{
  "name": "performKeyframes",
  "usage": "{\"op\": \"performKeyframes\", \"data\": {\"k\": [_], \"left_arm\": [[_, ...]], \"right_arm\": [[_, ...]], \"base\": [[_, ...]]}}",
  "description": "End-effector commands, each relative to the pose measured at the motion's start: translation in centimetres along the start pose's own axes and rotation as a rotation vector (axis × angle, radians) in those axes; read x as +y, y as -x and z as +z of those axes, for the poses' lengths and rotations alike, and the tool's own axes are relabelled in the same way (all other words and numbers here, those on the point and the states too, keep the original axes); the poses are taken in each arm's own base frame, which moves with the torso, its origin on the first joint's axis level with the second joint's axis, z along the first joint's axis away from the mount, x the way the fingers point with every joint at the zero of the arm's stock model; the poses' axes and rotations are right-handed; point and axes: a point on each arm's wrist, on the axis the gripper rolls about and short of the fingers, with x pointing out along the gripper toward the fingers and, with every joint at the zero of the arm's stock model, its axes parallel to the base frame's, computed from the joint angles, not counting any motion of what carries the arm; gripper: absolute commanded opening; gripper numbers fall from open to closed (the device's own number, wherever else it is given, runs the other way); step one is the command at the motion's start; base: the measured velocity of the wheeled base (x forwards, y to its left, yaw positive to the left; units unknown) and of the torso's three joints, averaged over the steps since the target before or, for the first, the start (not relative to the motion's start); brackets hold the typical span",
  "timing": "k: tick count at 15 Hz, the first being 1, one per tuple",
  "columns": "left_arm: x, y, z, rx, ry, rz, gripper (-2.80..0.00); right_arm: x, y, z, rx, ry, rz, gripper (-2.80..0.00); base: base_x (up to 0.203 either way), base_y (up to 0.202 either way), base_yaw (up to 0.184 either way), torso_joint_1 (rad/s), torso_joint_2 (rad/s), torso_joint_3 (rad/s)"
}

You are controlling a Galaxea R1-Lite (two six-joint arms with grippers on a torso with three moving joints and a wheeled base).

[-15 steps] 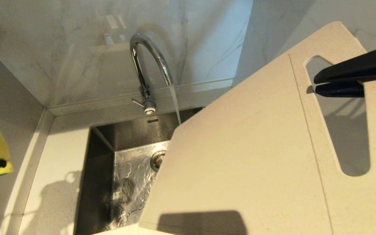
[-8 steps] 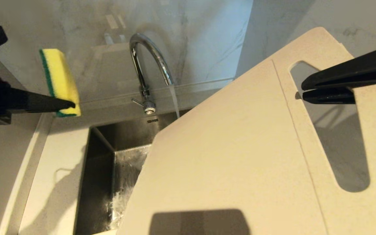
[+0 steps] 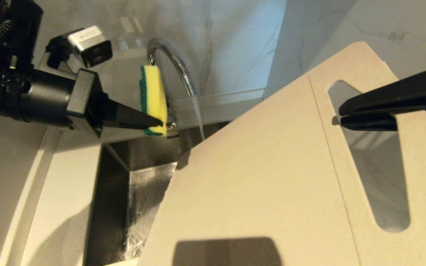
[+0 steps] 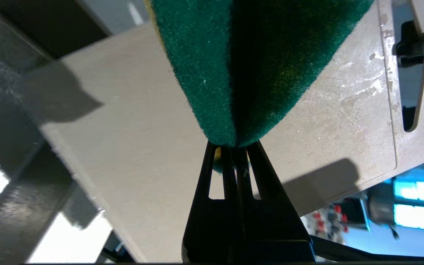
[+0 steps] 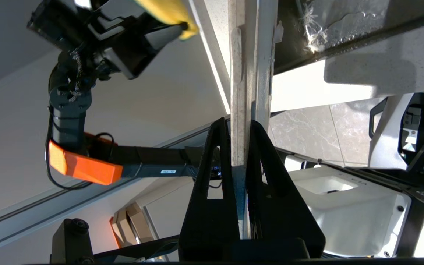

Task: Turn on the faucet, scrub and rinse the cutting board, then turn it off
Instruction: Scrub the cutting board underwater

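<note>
The chrome faucet [image 3: 178, 64] runs; its stream [image 3: 198, 114] falls behind the upper edge of the cutting board [image 3: 264, 177]. The cream board is held tilted over the sink, slot end to the right. My right gripper [image 3: 338, 115] is shut on the strip beside the slot; the right wrist view shows the board's edge [image 5: 241, 92] pinched between the jaws of that gripper [image 5: 239, 127]. My left gripper [image 3: 160, 123] is shut on a yellow-and-green sponge [image 3: 154, 99], held upright in front of the faucet's stem and hiding its lever. In the left wrist view the sponge's green side [image 4: 256, 66] faces the camera.
The steel sink [image 3: 120, 192] lies below the board, with water splashing at its bottom. A pale counter [image 3: 65, 177] rims it on the left, and marble walls [image 3: 235, 44] close the corner behind. The left arm [image 5: 87, 73] reaches in from the left.
My left arm has swung in from the far left, carrying the sponge up to the faucet. The board has shifted slightly left and lower over the sink. Water keeps running.
</note>
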Motion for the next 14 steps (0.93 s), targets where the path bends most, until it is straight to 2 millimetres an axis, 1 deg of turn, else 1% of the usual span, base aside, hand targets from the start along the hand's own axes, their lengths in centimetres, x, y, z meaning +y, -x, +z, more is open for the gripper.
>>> {"op": "performKeyframes", "data": {"k": [1,4,6,10,13,14], "left_arm": [[0.1,-2.9,-0.1,0.1,0.036,-0.029,-2.8],[-1.2,-4.8,-1.4,0.224,0.065,-0.058,-2.8],[-1.2,-6.3,-2.1,0.284,0.077,-0.063,-2.8],[-1.0,-8.2,-2.4,0.366,0.036,-0.074,-2.8],[0.4,-9.6,-3.7,0.477,-0.025,-0.063,-2.8],[0.8,-9.8,-4.1,0.496,-0.011,-0.054,-2.8]], "right_arm": [[-0.3,-0.4,0.0,0.014,-0.014,-0.011,-2.8],[-0.6,-0.6,0.0,0.029,-0.006,-0.015,-2.8],[-0.6,-0.7,-0.1,0.037,-0.007,-0.013,-2.8],[-0.6,-0.8,-0.1,0.06,-0.009,0.001,-2.8],[-0.7,-1.0,0.0,0.062,-0.01,-0.001,-2.8],[-0.6,-1.0,0.1,0.058,-0.007,0.003,-2.8]], "base": [[0.0,0.0,0.0,0.0,0.0,0.0],[0.0,0.0,0.0,0.0,0.0,0.0],[0.0,0.0,0.0,0.0,0.0,0.0],[0.0,0.0,0.0,0.0,0.0,0.0],[0.0,0.0,0.0,0.0,0.0,0.0],[0.0,0.0,0.0,0.0,0.0,0.0]]}}
